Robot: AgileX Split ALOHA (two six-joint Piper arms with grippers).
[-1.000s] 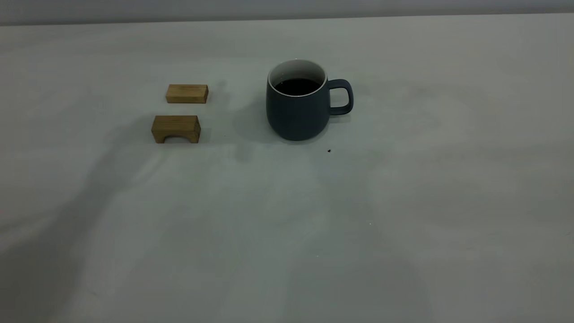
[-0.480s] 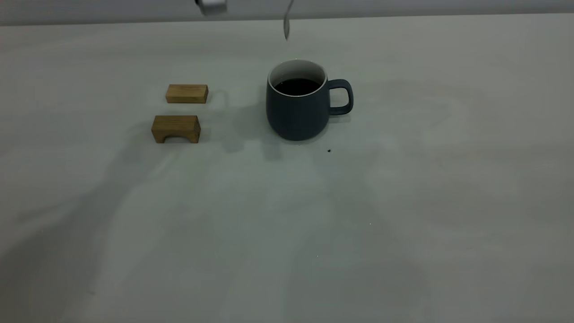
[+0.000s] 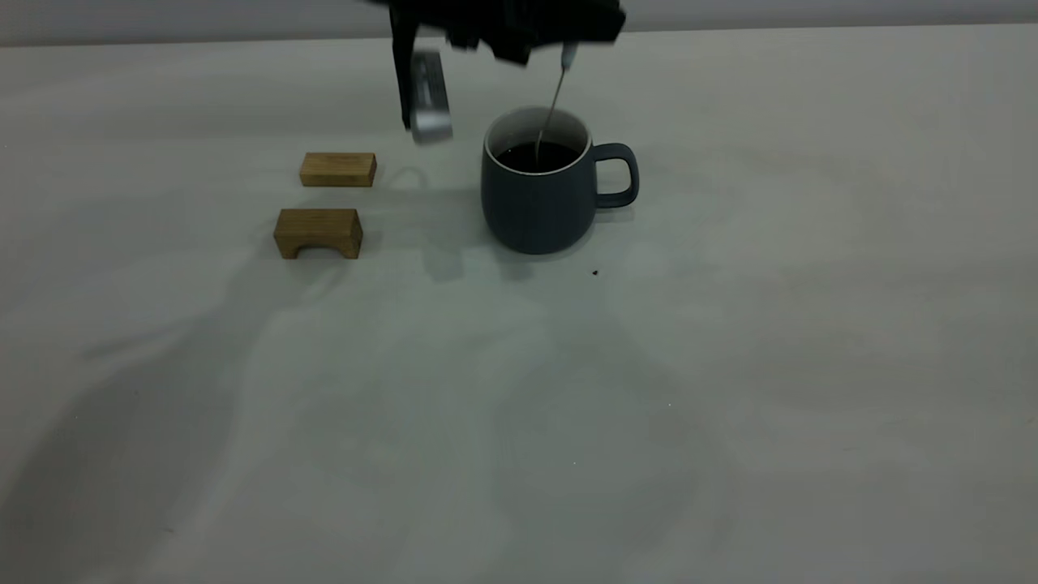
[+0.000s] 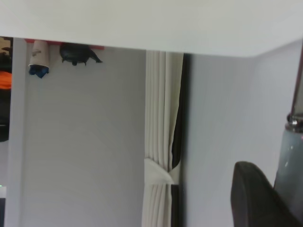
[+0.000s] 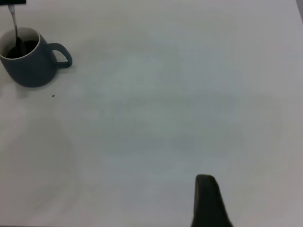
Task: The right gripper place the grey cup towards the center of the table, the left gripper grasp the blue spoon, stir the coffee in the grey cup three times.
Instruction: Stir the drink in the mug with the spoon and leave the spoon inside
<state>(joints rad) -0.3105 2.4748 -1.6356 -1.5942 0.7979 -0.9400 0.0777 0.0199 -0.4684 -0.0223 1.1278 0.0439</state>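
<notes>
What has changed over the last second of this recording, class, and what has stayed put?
The left gripper has come down from above into the exterior view, holding the blue spoon, whose metal end now dips into the coffee in the grey cup. A second ago neither was in sight; half a second ago the spoon's tip hung above the cup, with just a bit of the gripper showing at the top edge. The cup, the two wooden blocks and the dark speck have not moved.

Pale grey-white matte table (image 3: 730, 365), pretty plain. The grey cup (image 3: 535, 203) sits on it toward the back middle, handle pointing to the exterior view's right. Off to its left are two wooden blocks, well apart from it: a flat rectangular block (image 3: 338, 169) and, just in front, an arch-shaped block (image 3: 318, 233). Tiny dark speck (image 3: 595, 273) near the cup's base.
</notes>
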